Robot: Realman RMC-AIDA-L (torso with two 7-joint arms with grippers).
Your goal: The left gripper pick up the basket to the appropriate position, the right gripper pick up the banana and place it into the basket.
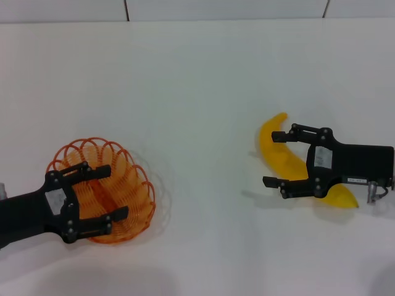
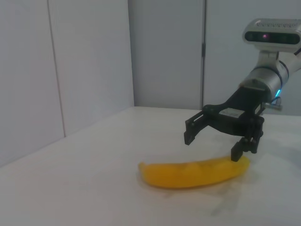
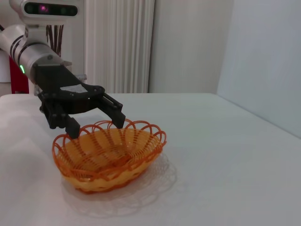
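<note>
Basket (image 1: pixel 105 188) holds nothing, left pincer (image 1: pixel 103 193) spread above its rim; right pincer (image 1: pixel 276 158) spread astride banana (image 1: pixel 289 161) on worktop (image 1: pixel 197 92)

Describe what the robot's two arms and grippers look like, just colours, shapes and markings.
Both are black two-fingered claws with angular linked fingers and a small white label on the body. The left gripper sits on a black and silver arm with a green light; the right gripper is likewise on a black and silver arm, with a blue glow. Each wrist carries a pale camera bar.
</note>
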